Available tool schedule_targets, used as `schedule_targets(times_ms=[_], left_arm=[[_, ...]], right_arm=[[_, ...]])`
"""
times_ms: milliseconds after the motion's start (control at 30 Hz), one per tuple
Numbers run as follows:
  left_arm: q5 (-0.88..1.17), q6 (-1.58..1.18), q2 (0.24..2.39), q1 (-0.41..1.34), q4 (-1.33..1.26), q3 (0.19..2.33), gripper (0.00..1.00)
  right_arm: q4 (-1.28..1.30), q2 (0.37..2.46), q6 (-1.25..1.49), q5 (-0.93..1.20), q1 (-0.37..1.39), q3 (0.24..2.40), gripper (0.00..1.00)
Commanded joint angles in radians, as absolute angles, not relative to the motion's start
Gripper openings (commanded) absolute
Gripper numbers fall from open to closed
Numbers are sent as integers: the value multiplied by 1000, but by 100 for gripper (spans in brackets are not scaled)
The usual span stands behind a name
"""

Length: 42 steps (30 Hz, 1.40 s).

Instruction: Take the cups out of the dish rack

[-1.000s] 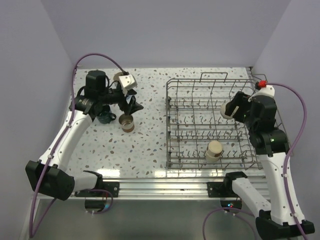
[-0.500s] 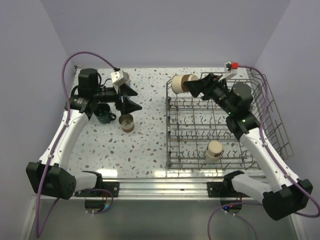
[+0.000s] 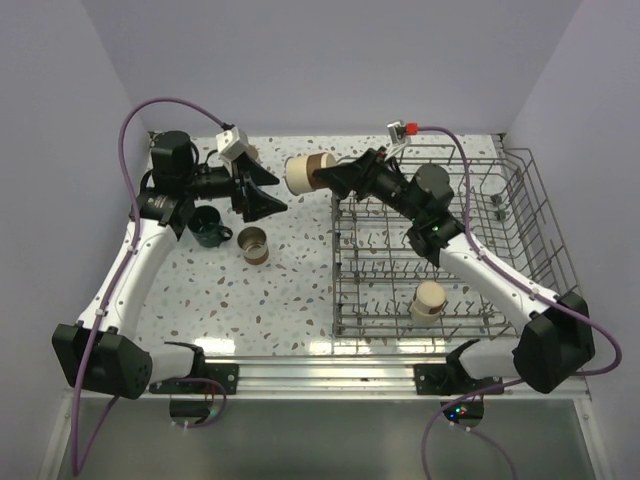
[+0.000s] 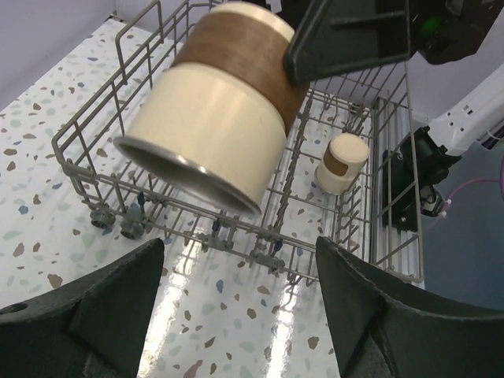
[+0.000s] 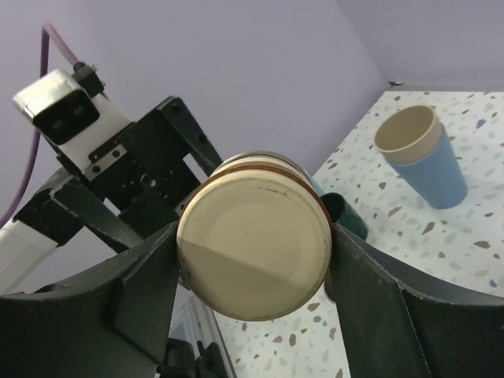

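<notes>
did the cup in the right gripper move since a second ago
Yes, the beige-and-brown cup went left, from over the right side of the dish rack to past its left edge.

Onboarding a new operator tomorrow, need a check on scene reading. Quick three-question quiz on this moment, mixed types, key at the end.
1. What does the right gripper hold? A) a dark teal mug B) a beige-and-brown cup C) nothing
2. True or false: the left gripper is shut.
3. How many cups stand inside the dish rack?

Key: 1 B. 2 False, its fingers are spread wide. 3 One, the beige cup near the front rim.
</notes>
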<state>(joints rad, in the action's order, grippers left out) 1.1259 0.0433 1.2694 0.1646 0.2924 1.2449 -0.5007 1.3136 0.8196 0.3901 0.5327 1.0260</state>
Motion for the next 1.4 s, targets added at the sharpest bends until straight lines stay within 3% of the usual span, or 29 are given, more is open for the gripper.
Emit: schedule_targets(times_ms=[0, 200, 333, 500, 533, 600, 633, 733, 800, 833, 867, 967, 1200, 1367], left_arm=[[1167, -55, 1253, 160, 177, 1252, 81], [1158, -138, 1273, 160, 106, 1247, 79], [1183, -178, 1270, 160, 58, 1238, 70], [1201, -213, 1267, 160, 35, 1235, 41], [1206, -222, 1264, 160, 31, 1235, 27], [1206, -235, 1256, 160, 17, 1235, 15], [1200, -236, 1253, 160, 15, 1235, 5], [1163, -212, 1247, 160, 53, 1244, 0], [1128, -128, 1247, 158, 155, 1268, 0], [1067, -82, 1249, 158, 210, 1282, 0], [1018, -28, 1250, 160, 339, 1325, 0], [794, 208, 1267, 160, 579, 1402, 0], [459, 640, 1296, 170, 912, 1434, 0], [281, 776, 1396, 236, 1164, 1537, 0]], right_arm=[[-624, 1342, 841, 419, 575, 1069, 0], [-664, 1394, 861, 428, 609, 1086, 0], [-724, 1427, 896, 446, 623, 1083, 0], [-742, 1463, 913, 457, 637, 1083, 0], [-742, 1476, 911, 463, 643, 1078, 0], [-738, 1485, 916, 466, 644, 1071, 0], [-738, 1496, 917, 466, 647, 1059, 0], [-713, 1505, 913, 468, 646, 1040, 0], [-636, 1500, 875, 462, 646, 1032, 17], [-600, 1494, 833, 454, 644, 1032, 35], [-560, 1476, 813, 446, 646, 1034, 66], [-418, 1419, 720, 394, 644, 1035, 98], [-119, 1289, 542, 258, 643, 1066, 98], [-48, 1243, 483, 222, 644, 1062, 98]])
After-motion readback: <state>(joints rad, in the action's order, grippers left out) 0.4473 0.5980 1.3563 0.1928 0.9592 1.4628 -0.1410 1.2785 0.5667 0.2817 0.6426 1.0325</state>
